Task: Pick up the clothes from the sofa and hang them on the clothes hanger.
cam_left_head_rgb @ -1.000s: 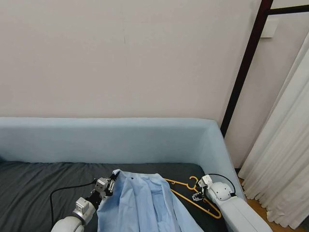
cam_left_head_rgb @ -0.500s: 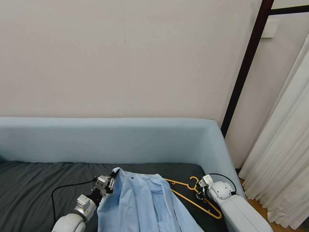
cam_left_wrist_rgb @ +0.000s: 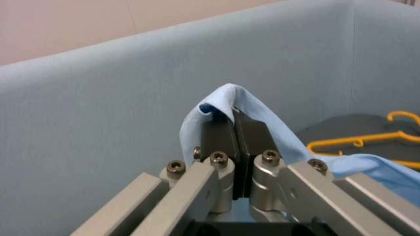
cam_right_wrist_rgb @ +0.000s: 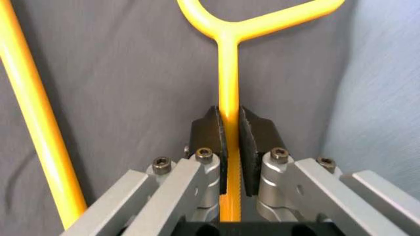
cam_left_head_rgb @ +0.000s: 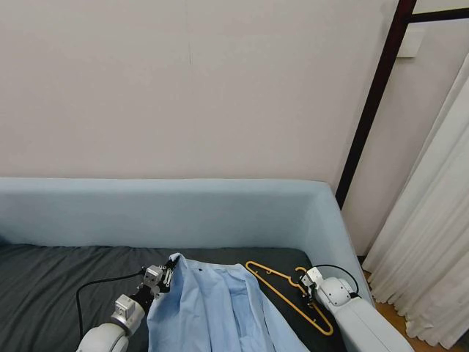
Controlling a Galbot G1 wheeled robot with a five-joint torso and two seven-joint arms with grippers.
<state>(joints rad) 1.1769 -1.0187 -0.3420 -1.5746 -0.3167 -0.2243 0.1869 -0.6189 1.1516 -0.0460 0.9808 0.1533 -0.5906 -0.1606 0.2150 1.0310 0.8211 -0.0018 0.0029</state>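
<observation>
A light blue shirt lies on the dark seat of the sofa. My left gripper is shut on the shirt's upper edge, and the left wrist view has the cloth folded over its closed fingers. An orange hanger lies partly on the shirt and the seat at the right. My right gripper is shut on the hanger's shoulder; the right wrist view has the orange rod pinched between the two pads.
The pale blue sofa back and right armrest close in the seat. A dark rack post stands behind the armrest, with white curtains at the right. A black cable loops over the seat by the left arm.
The hanger lies in about the same place, with the right gripper now shut on it. The left gripper still holds the shirt's edge up.
</observation>
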